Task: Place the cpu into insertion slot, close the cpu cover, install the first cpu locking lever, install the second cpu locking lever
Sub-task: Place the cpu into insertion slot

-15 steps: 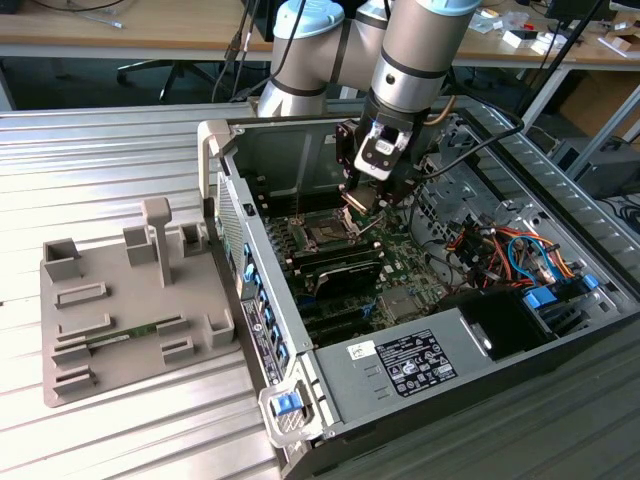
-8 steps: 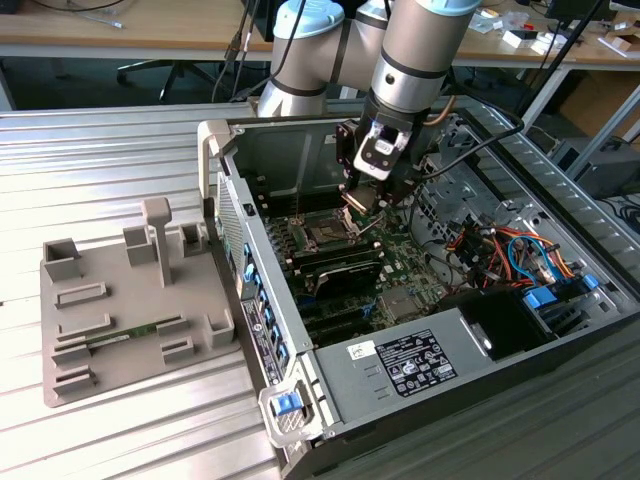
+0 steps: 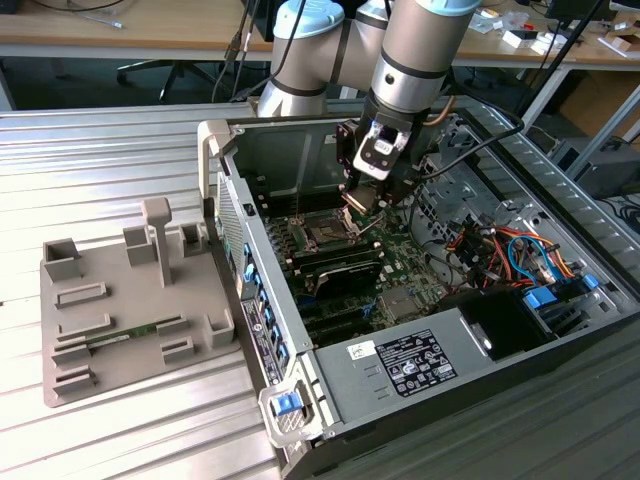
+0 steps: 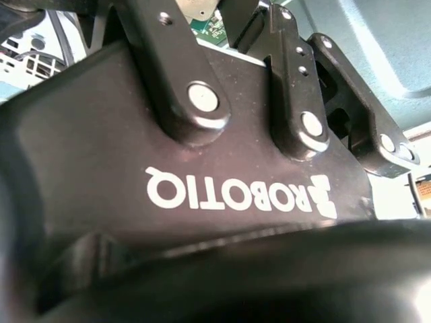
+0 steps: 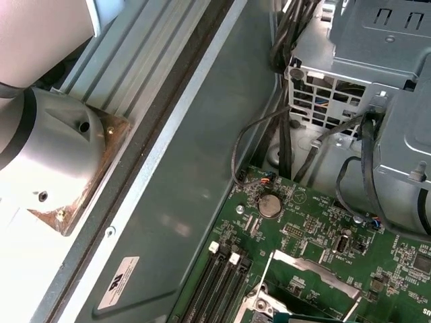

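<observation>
Just above the insertion slot [image 3: 325,237] inside the open computer case [image 3: 285,155], the gripper [image 3: 360,196] pinches the cpu [image 3: 354,201] — likely light, stiff, slick and fragile — best held by opposite edges.

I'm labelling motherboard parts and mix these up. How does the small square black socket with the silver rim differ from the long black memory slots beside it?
The insertion slot is square; the memory slots are long, narrow bars. The insertion slot has a silver metal rim; the memory slots have none. There is one insertion slot, but several memory slots lie side by side. Both sit on the green circuit board.
</observation>
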Robot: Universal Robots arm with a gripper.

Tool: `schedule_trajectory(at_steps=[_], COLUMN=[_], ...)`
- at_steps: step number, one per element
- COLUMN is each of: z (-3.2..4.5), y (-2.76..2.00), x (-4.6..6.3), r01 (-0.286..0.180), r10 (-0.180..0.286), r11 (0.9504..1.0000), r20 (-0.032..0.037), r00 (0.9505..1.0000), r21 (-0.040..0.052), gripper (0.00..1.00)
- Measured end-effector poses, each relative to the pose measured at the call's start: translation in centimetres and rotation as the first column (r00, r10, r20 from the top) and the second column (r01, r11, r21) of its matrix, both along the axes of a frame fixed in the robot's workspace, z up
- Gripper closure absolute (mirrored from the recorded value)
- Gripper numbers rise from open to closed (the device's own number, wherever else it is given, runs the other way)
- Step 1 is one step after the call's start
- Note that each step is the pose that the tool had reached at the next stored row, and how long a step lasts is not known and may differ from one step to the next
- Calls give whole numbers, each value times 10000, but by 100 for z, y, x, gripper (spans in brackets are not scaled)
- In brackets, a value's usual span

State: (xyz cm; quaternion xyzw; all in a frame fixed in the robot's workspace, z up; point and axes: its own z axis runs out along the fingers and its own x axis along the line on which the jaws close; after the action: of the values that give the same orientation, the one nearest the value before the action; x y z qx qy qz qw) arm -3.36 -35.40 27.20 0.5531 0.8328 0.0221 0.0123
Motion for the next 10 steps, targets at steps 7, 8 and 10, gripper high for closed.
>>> schedule_trajectory(at_steps=[7,8,10], z=[-2,-2,-2], y=[0,0,0], x=[0,0,0], r01=[80,88,107], r10=[-80,-88,-107], r11=[10000,10000,9999], r20=[0,0,0], r00=[10000,10000,9999], r21=[0,0,0], gripper=[45,45,45])
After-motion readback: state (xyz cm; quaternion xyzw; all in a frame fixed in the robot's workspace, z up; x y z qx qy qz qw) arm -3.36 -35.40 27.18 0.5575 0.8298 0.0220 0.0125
